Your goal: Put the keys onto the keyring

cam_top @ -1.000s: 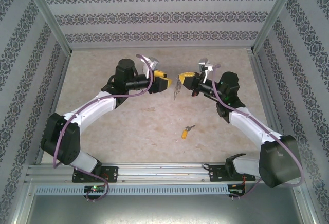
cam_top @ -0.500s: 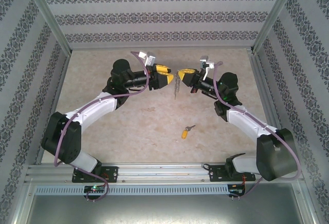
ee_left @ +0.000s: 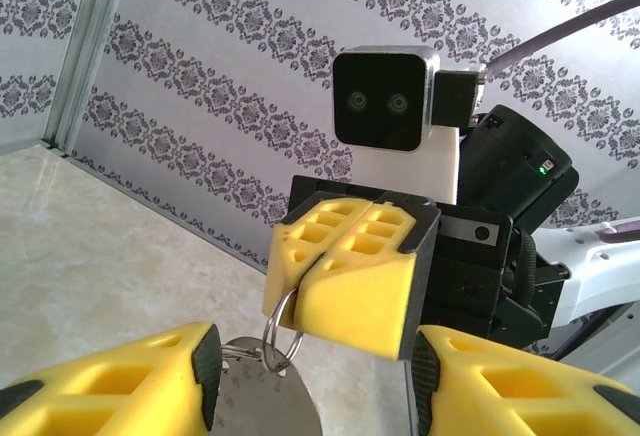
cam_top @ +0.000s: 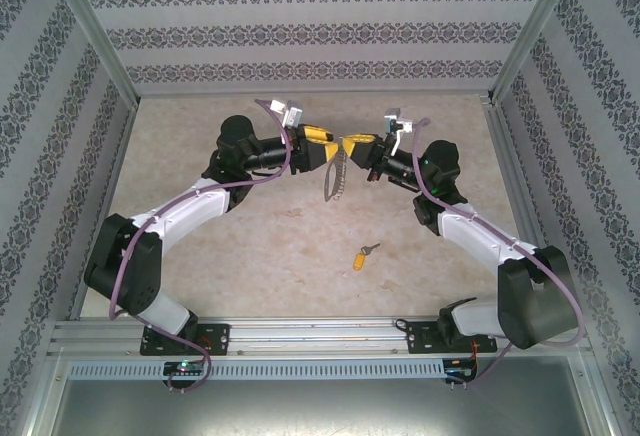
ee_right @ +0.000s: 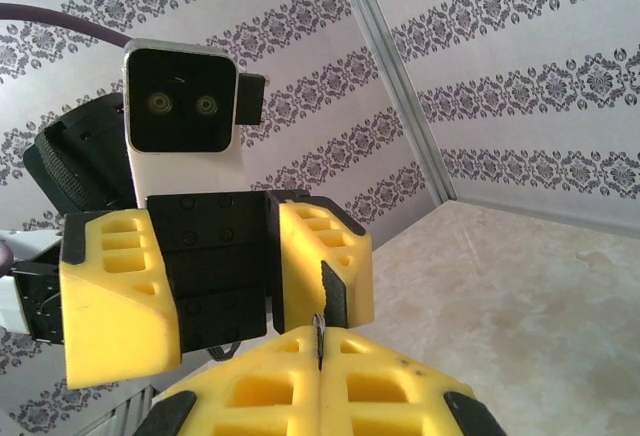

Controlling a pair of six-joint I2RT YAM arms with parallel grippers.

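Note:
The keyring [ee_left: 279, 330] is a silver split ring with a grey oval tag [ee_left: 262, 401] hanging from it. My right gripper [ee_right: 320, 351] is shut on the ring's upper edge and holds it above the table, as the top view shows at the keyring [cam_top: 334, 178]. My left gripper [ee_left: 315, 381] is open, its yellow fingers [ee_left: 150, 381] flanking the ring and the right gripper's tips [ee_left: 350, 266]; its left pad stands close beside the tag. The two grippers [cam_top: 325, 148] [cam_top: 356, 144] meet tip to tip. The key [cam_top: 364, 255], with its yellow-orange head, lies alone on the table.
Patterned walls enclose the beige table [cam_top: 260, 236] on three sides, with a metal post [cam_top: 95, 31] in each back corner. An aluminium rail [cam_top: 320, 331] carrying both arm bases runs along the near edge.
My left gripper has risen until its fingers surround the hanging keyring, and its jaws have narrowed slightly. The right gripper has hardly moved. The key has not moved.

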